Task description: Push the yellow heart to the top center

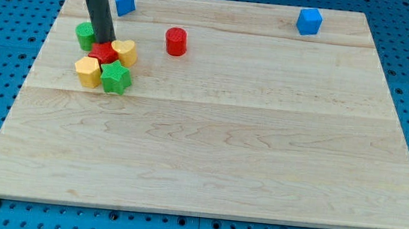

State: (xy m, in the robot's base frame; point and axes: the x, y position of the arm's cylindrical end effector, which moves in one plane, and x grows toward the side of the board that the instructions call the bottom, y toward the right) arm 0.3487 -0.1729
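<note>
The yellow heart [125, 51] lies at the board's upper left, in a tight cluster. It touches a red star-like block [105, 53] on its left. Below them sit a yellow hexagon-like block [87, 71] and a green star [115, 78]. My dark rod comes down from the view's top left. My tip [104, 40] ends just above the red block and just left of the yellow heart, about touching them. A green cylinder-like block [85, 35] stands left of the rod, partly hidden by it.
A red cylinder [175, 41] stands right of the cluster. A blue block [125, 2] sits near the top edge at left, and a blue cube [309, 21] near the top edge at right. The wooden board [224, 146] lies on a blue pegboard.
</note>
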